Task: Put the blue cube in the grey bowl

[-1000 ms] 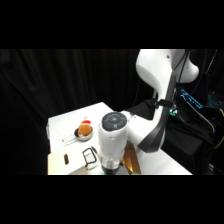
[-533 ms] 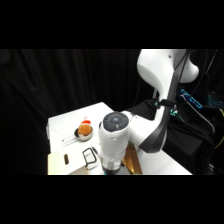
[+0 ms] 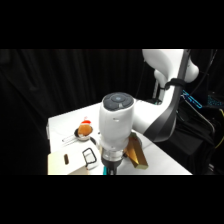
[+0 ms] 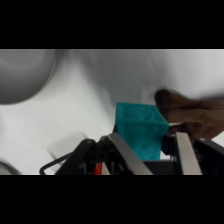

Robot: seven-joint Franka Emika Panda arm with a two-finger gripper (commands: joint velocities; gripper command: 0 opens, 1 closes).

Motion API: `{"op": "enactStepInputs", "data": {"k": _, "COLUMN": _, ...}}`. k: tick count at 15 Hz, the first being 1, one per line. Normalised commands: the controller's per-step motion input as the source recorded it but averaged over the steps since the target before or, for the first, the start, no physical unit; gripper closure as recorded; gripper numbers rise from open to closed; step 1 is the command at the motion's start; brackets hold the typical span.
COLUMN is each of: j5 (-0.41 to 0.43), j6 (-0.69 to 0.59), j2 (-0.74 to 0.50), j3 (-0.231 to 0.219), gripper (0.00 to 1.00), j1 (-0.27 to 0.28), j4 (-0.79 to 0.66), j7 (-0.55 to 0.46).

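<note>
In the wrist view the blue cube [image 4: 140, 131], a small bright turquoise block, sits between my gripper's [image 4: 145, 137] two metal fingers [image 4: 184, 155]. The fingers flank it closely and appear shut on it. The grey bowl [image 4: 22, 75] shows only as a curved matte rim at the upper left of that view, well apart from the cube. In the side view the arm's white wrist hides the cube except for a sliver of turquoise at the gripper [image 3: 107, 169], low at the picture's bottom edge. The bowl does not show there.
A brown object [image 4: 197, 112] lies right beside the cube. In the side view an ochre block [image 3: 136, 152] is fixed to the arm. A small pan with an orange thing [image 3: 84, 131] stands behind on the white table [image 3: 65, 122]. A white-and-black item [image 3: 90, 156] lies near the front.
</note>
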Motion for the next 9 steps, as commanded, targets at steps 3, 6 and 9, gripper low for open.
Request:
{"op": "enactStepInputs", "data": {"k": 3, "j5": -0.124, "j6": -0.21, "j2": -0.48, "j3": 0.058, "gripper": 0.72, "j1": -0.036, "j4": -0.33, "j7": -0.14}}
{"op": "enactStepInputs", "data": {"k": 6, "j5": -0.145, "j6": -0.16, "j2": -0.51, "j3": 0.097, "gripper": 0.72, "j1": -0.063, "j4": -0.39, "j7": -0.11}}
{"op": "enactStepInputs", "data": {"k": 9, "j5": -0.174, "j6": -0.11, "j2": -0.52, "j3": 0.116, "gripper": 0.72, "j1": -0.090, "j4": -0.43, "j7": -0.07}}
